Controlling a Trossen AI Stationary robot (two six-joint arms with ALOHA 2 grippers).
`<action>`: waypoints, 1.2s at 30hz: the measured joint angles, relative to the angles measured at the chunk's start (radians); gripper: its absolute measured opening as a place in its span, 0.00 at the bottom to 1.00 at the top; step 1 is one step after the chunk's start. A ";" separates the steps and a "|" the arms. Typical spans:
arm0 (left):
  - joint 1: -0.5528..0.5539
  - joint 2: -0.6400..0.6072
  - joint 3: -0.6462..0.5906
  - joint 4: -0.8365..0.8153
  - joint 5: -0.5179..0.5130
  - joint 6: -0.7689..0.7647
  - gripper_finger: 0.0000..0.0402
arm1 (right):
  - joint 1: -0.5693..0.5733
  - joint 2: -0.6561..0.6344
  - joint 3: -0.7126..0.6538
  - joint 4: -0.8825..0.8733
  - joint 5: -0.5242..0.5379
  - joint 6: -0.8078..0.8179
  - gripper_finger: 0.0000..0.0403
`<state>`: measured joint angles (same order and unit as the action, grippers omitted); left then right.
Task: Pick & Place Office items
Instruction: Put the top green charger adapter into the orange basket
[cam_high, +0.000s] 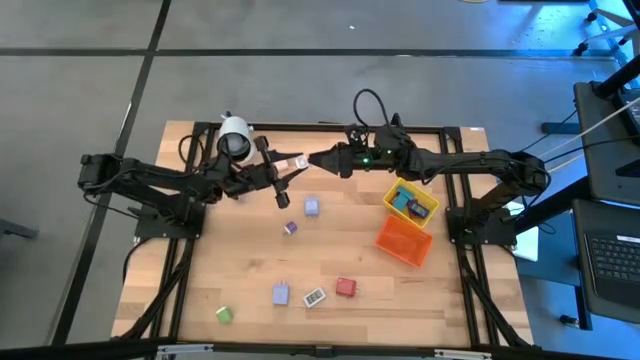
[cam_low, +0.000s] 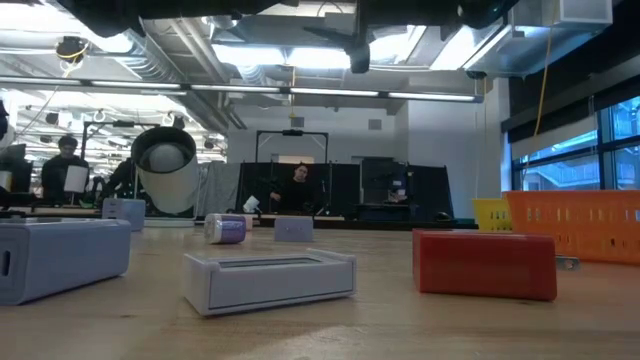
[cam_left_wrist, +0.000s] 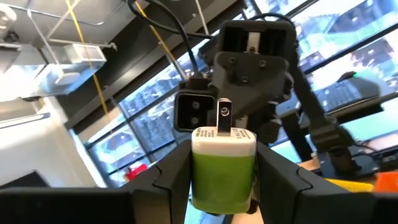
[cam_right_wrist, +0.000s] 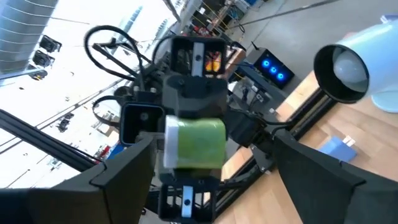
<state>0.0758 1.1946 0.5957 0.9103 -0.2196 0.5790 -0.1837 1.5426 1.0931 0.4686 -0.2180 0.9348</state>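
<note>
Green item: green-and-white charger-like block (cam_left_wrist: 222, 167), smooth plastic, metal tab on its white end; held aloft above the table's (cam_high: 250, 250) far middle.
Left pincer (cam_left_wrist: 222, 186): pinching the block's green flanks.
Right pincer (cam_right_wrist: 199, 186): spread wide, facing the block, just beside it; tab end points up.
Likely step: handover, right arm nearer the yellow bin (cam_high: 411, 201).
Others: red block (cam_high: 345, 287), lavender block (cam_high: 311, 207) lie on the wood.

Two dark, matte-black jointed arms, left arm (cam_high: 150, 185) and right arm (cam_high: 480, 165). Black cables looped above the right wrist (cam_high: 372, 105). Small green light on the right arm's wrist housing (cam_high: 366, 157). Blocky black wrist housing with visible screws (cam_left_wrist: 252, 59). Broad, angular black fingers (cam_right_wrist: 311, 168).
</note>
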 joint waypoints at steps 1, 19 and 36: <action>0.004 0.003 0.000 0.003 0.010 -0.007 0.34 | 0.000 0.002 0.000 0.010 0.000 0.000 0.81; 0.054 0.079 0.023 0.120 0.067 0.011 0.34 | 0.000 0.010 0.000 0.057 0.030 0.062 0.80; 0.078 0.111 0.052 0.103 0.081 0.011 0.34 | 0.001 0.008 0.000 0.060 0.015 0.075 0.51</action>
<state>0.1535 1.3052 0.6476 1.0132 -0.1389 0.5896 -0.1825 1.5501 1.0935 0.5285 -0.2026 1.0094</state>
